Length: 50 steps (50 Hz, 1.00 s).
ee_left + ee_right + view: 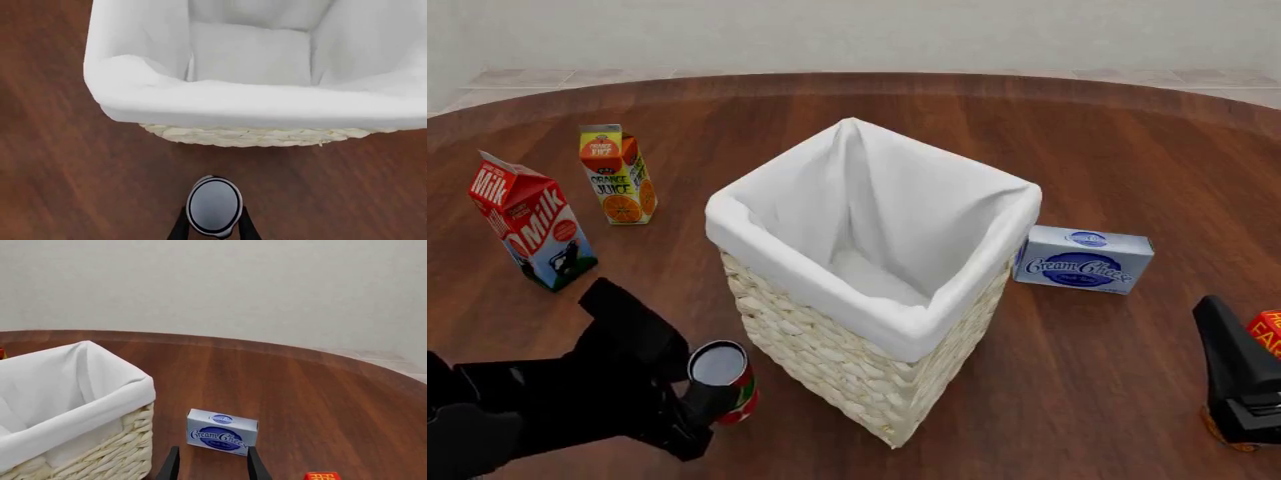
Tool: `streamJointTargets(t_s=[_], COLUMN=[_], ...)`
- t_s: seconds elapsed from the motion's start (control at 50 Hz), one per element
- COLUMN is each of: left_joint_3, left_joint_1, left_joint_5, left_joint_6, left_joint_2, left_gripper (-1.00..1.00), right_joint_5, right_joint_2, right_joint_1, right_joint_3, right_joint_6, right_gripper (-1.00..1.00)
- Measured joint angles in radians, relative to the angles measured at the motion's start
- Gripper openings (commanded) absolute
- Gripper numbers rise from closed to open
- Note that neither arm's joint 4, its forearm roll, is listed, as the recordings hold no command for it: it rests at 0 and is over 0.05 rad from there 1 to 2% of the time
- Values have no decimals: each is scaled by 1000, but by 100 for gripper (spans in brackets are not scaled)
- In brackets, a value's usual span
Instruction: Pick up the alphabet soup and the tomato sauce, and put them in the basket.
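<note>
Red-and-green tomato sauce (723, 383) sits clamped upright between the left fingers (701, 400), lifted just beside the near wicker wall of the basket (827, 350), below its white liner rim and not inside; the left wrist view shows the silver lid (214, 205) pinched between the two dark fingers (179, 227). Right fingers (212, 462) are spread with nothing between them, low at the desk's (1094, 350) right edge, pointing toward the cream cheese box (1084, 259), which lies just right of the basket. Milk carton (531, 220) and orange juice carton (618, 174) stand far left; the soup can I cannot make out, only an orange bit under the right arm.
</note>
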Motion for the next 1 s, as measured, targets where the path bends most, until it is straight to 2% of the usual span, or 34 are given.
streamJointTargets(t_s=[1.0], left_joint_3=[-142], left_joint_1=[95], left_joint_5=[318], left_joint_6=[121], left_joint_2=[-240], left_gripper=[-100], right_joint_5=[-3], right_joint_2=[0], right_joint_1=[15], right_joint_3=[0], right_joint_6=[-13], right_gripper=[100])
